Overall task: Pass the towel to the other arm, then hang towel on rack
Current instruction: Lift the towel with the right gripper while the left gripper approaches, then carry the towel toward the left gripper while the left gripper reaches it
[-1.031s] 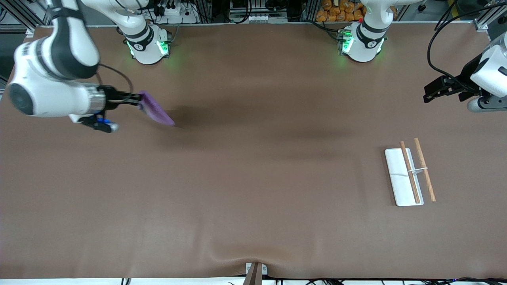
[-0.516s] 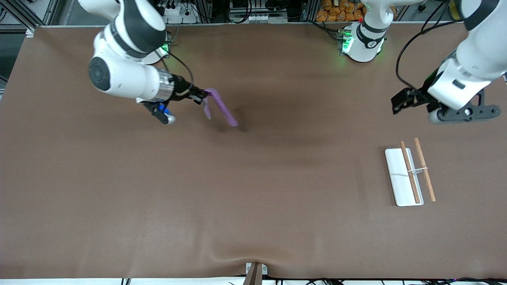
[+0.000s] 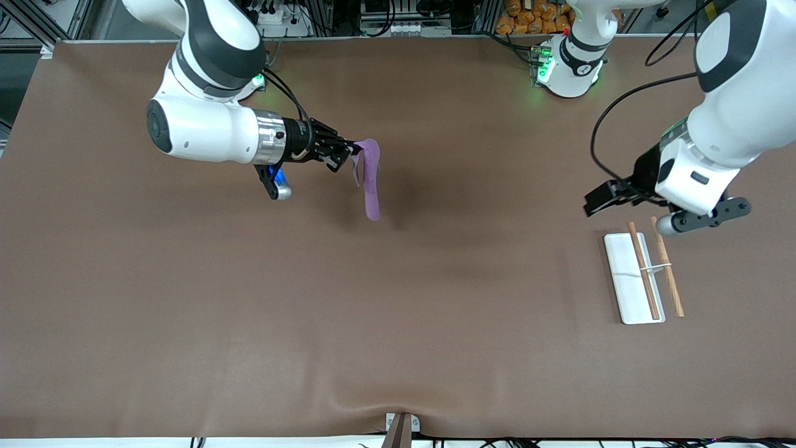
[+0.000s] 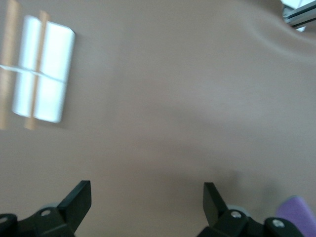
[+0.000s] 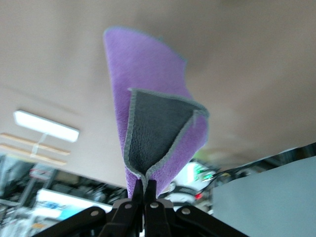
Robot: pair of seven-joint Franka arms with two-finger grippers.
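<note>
My right gripper (image 3: 352, 149) is shut on one edge of the purple towel (image 3: 371, 180), which hangs down from it above the table's middle. In the right wrist view the towel (image 5: 148, 108) stands out from the gripper (image 5: 146, 186), with its dark grey reverse folded inward. My left gripper (image 3: 594, 204) is open and empty, up in the air beside the rack (image 3: 643, 270). The rack, a white base with two wooden rods, lies toward the left arm's end of the table. It also shows in the left wrist view (image 4: 39, 74), off to one side of the open gripper (image 4: 147, 195).
The brown table cover (image 3: 398, 298) has a raised wrinkle at its near edge. The two arm bases (image 3: 233, 74) stand at the table's back edge, with cables and equipment past it.
My right gripper has swung with the towel from the right arm's end toward the table's middle. My left gripper has come down and inward, close to the rack.
</note>
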